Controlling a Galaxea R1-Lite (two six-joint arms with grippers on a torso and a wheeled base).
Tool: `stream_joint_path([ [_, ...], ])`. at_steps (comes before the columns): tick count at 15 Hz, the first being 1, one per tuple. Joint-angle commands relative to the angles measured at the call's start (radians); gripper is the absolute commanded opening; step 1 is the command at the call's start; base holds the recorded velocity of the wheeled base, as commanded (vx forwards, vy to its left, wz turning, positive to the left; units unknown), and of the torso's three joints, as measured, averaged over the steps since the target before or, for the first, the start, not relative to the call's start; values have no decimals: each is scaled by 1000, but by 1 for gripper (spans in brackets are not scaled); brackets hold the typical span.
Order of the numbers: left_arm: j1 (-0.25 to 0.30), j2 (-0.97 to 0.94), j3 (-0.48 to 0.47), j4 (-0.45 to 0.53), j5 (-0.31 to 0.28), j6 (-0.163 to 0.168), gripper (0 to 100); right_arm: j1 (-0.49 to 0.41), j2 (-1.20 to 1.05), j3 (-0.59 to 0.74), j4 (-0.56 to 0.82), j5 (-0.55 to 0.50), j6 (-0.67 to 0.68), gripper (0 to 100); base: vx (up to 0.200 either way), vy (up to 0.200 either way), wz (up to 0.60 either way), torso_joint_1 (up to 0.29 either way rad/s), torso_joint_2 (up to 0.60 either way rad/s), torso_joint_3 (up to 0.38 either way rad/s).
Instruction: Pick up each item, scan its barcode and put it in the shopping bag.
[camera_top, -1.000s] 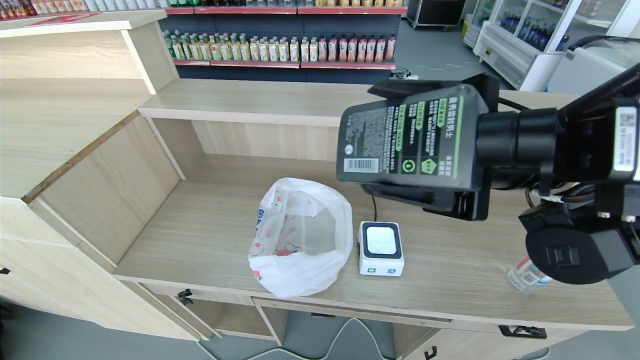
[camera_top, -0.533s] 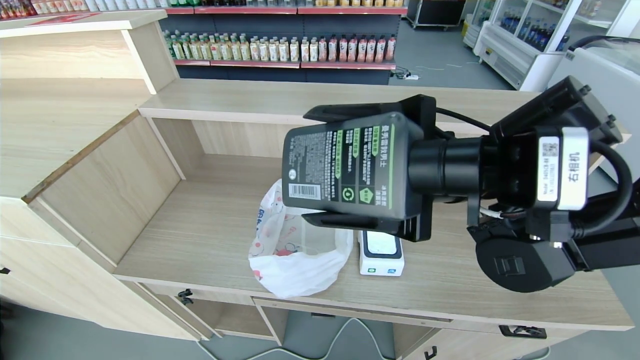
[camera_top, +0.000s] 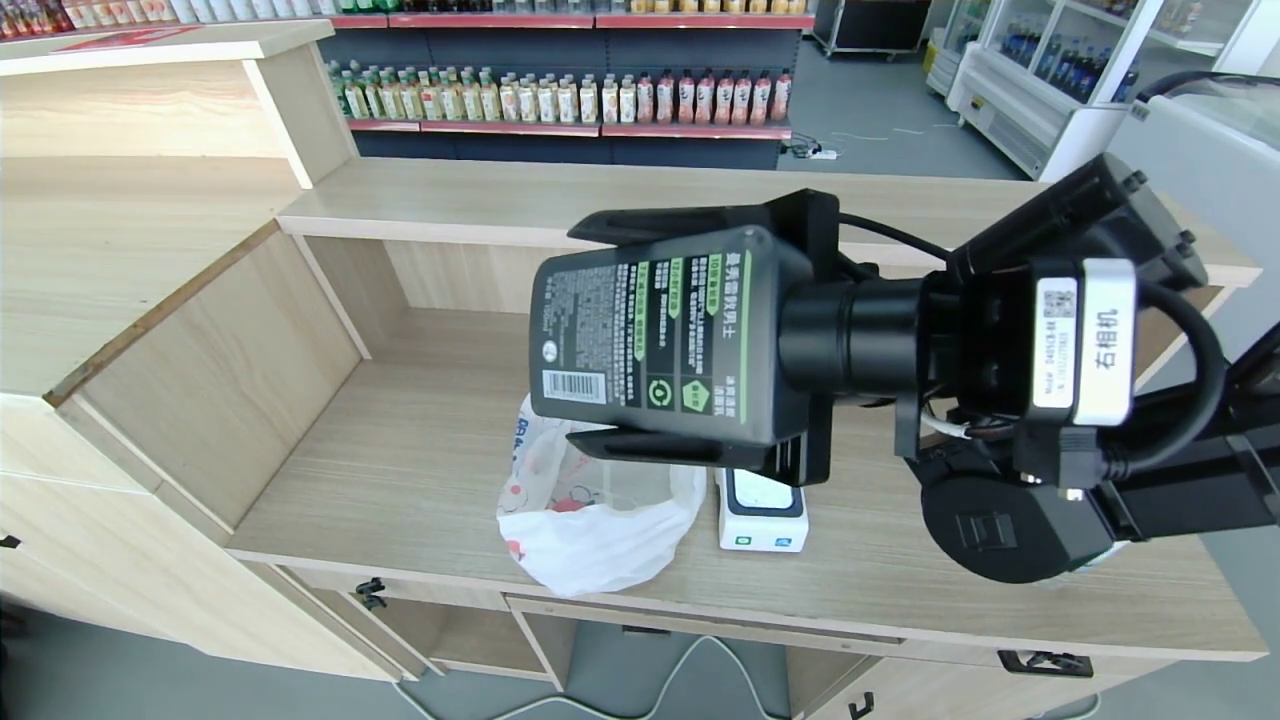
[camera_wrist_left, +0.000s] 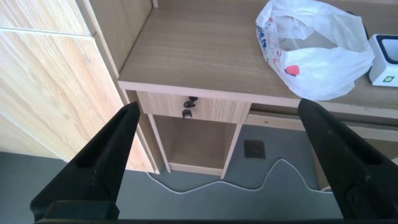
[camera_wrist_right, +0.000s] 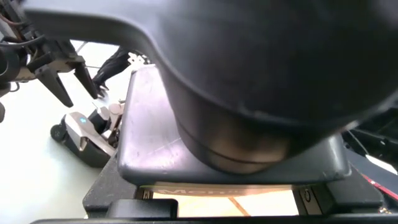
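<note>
Pale wood-grain desk (camera_top: 900, 570) with a raised back ledge, in a shop; shelves of bottled drinks (camera_top: 560, 100) behind. High over the desk's middle, partly hiding bag and scanner: dark flat-sided bottle (camera_top: 690, 330) lying sideways, barcode up, clamped between the 2 black fingers of the right gripper (camera_top: 620, 330). Near the front edge, crinkled white shopping bag (camera_top: 590, 530), mouth open; just beside it, small white scanner (camera_top: 760, 515). Off the front edge, left gripper (camera_wrist_left: 217, 109), fingers spread apart.

On the light wooden counter (camera_top: 380, 470), the white plastic shopping bag (camera_top: 590, 545) sits just left of the white box-shaped scanner (camera_top: 762, 528). The dark flat plastic bottle (camera_top: 690, 330) lies sideways in the right gripper (camera_top: 585, 335), above both.
</note>
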Motion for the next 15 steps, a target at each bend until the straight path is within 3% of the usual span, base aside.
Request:
stream_joint_path([
  [1, 0, 0, 0, 0, 0, 0, 100, 6, 41, -43, 0, 0, 0, 0, 0, 0, 0, 0, 0, 0],
  [8, 0, 0, 0, 0, 0, -1, 100, 29, 87, -83, 0, -4, -4, 0, 0, 0, 0, 0, 0, 0],
  [11, 0, 0, 0, 0, 0, 0, 100, -12, -58, 48, 69, -37, -4, 0, 0, 0, 0, 0, 0, 0],
  [13, 0, 0, 0, 0, -2, -1, 100, -117, -272, 209, 285, -211, -16, 0, 0, 0, 0, 0, 0, 0],
  [15, 0, 0, 0, 0, 0, -1, 100, -311, -478, 290, 653, -382, -30, 0, 0, 0, 0, 0, 0, 0],
])
